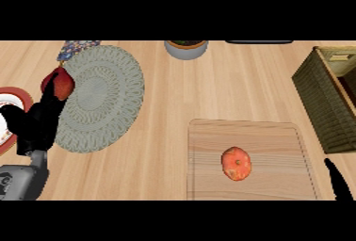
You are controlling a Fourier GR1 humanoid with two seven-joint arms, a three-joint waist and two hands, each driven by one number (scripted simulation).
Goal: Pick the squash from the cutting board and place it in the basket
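We see the orange-red oval squash [236, 163] lying on the pale wooden cutting board [278, 136], on the light wooden worktop [181, 94], apart from the dark woven basket [323, 103] at the right. Our left hand [38, 124] rests at the left edge, fingers closed around a red object. Our right hand [337, 181] shows only as a black sliver near right; we cannot tell its state.

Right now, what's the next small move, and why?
Probably bring the right hand left, over the squash. The squash lies untouched on the cutting board, the right hand only shows at the lower right edge, apart from it, and the basket stands on that same side.
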